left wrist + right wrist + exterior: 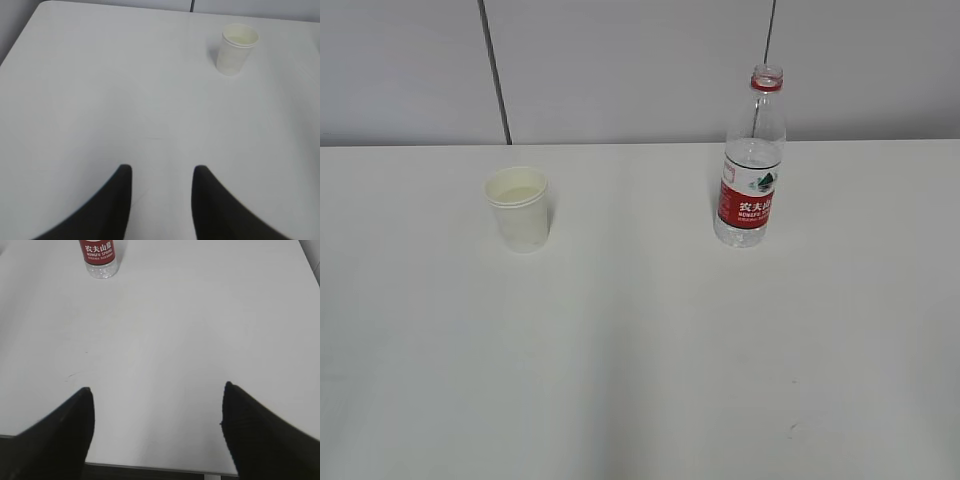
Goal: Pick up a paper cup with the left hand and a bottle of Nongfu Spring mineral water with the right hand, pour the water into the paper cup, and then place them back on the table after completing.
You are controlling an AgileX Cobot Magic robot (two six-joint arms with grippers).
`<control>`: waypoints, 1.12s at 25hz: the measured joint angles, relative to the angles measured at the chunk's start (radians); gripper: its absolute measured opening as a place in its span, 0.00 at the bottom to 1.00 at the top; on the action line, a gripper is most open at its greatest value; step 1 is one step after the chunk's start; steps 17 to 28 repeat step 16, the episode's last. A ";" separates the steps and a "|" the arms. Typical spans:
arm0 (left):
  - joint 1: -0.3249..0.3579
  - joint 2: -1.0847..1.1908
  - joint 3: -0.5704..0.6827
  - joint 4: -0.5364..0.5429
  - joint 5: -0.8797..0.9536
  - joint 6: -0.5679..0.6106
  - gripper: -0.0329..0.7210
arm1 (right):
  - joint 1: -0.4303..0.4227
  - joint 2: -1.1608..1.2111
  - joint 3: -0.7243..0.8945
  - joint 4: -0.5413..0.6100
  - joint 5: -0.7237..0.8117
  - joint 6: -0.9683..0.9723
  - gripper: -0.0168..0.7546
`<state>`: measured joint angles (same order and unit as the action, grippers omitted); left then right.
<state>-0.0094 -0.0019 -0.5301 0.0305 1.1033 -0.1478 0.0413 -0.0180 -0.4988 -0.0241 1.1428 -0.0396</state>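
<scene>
A white paper cup [519, 208] stands upright on the white table [640, 350] at the left; pale liquid shows inside it. It also shows in the left wrist view [236, 48], far ahead and right of my left gripper [162, 172], which is open and empty. A clear Nongfu Spring bottle [751, 160] with a red label and red neck ring, no cap, stands upright at the right, partly filled with water. Its base shows in the right wrist view [100, 259], far ahead and left of my right gripper [157, 392], which is wide open and empty. Neither arm shows in the exterior view.
A grey panelled wall [640, 60] runs behind the table's far edge. A faint dark scuff [795, 428] marks the table near the front right. The table's near edge [150, 467] lies just under my right gripper.
</scene>
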 joint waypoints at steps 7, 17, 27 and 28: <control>0.000 0.000 0.000 0.000 0.000 0.000 0.39 | 0.000 0.000 0.000 0.000 0.000 0.000 0.78; 0.000 0.000 0.000 0.000 0.000 0.000 0.39 | 0.000 0.000 0.000 -0.002 0.000 -0.001 0.78; 0.000 0.000 0.000 0.000 0.000 0.000 0.39 | 0.000 0.000 0.000 -0.002 0.000 -0.001 0.78; 0.000 0.000 0.000 0.000 0.000 0.000 0.39 | 0.000 0.000 0.000 -0.002 0.000 -0.001 0.78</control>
